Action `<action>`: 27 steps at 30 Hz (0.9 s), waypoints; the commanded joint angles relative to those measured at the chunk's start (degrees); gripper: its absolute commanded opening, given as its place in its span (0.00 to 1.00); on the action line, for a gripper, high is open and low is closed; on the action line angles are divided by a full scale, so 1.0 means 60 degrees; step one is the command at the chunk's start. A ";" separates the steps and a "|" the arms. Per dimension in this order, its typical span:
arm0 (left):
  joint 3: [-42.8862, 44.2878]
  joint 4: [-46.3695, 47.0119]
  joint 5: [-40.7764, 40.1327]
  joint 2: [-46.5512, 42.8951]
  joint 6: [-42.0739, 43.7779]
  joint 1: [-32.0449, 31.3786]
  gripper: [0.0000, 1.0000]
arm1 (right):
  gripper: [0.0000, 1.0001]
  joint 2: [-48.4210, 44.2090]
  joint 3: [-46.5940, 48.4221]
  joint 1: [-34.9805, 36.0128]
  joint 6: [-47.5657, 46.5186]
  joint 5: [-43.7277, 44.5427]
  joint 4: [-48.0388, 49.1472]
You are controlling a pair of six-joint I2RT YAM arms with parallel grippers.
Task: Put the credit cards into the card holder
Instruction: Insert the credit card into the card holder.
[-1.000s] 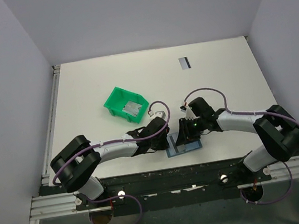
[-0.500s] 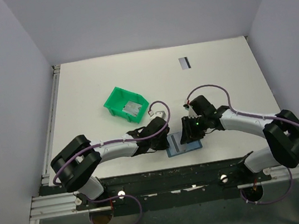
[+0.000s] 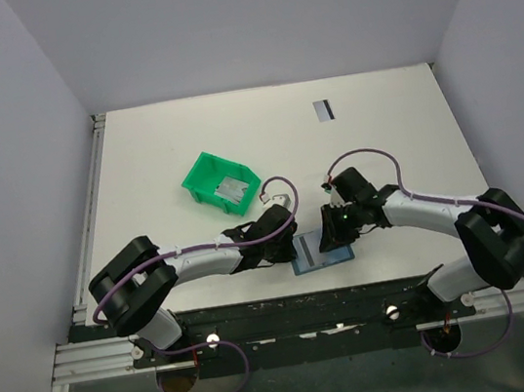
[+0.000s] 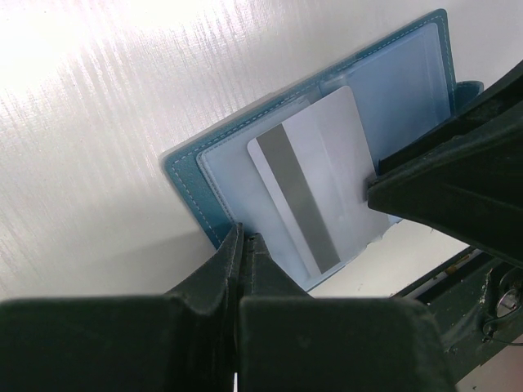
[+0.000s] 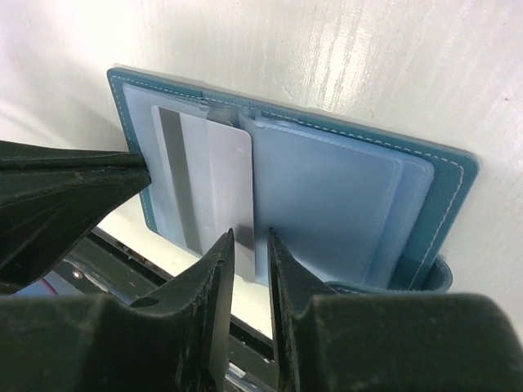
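Credit card [image 5: 204, 184] lies on card holder [image 5: 343, 196] beneath right pincer [image 5: 251, 238].

I see a white table [image 3: 184, 138], its top faintly streaked, with glare on it in the left wrist view; plain lavender-grey walls box it in, the back wall [image 3: 246, 21], left wall [image 3: 2, 176] and right wall [image 3: 510, 70]; a metal rail [image 3: 92, 211] lines its left edge; an aluminium frame [image 3: 89, 358] runs along the near edge.

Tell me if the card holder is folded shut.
No, the card holder lies open flat, a credit card on its inner sleeves.
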 commanded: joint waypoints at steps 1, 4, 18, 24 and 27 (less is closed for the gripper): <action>-0.0367 -0.0671 0.0091 0.0444 0.0086 -0.0005 0.00 | 0.29 0.0407 0.0119 0.0034 -0.0030 -0.0283 0.0402; -0.0396 -0.0656 0.0105 0.0444 0.0101 0.0010 0.00 | 0.29 0.0539 0.0134 0.0049 -0.0001 -0.0430 0.0563; -0.0308 -0.0641 0.0091 0.0488 0.0072 -0.0005 0.00 | 0.28 0.0905 0.0398 0.0664 0.0174 -0.1104 0.1003; -0.0367 -0.0656 0.0076 0.0430 0.0086 -0.0005 0.00 | 0.41 0.0453 0.0544 0.0694 -0.0001 -0.0286 0.0287; -0.0411 -0.0671 0.0061 0.0415 0.0057 -0.0005 0.00 | 0.44 0.0115 0.0646 0.0694 -0.0162 0.0184 -0.0182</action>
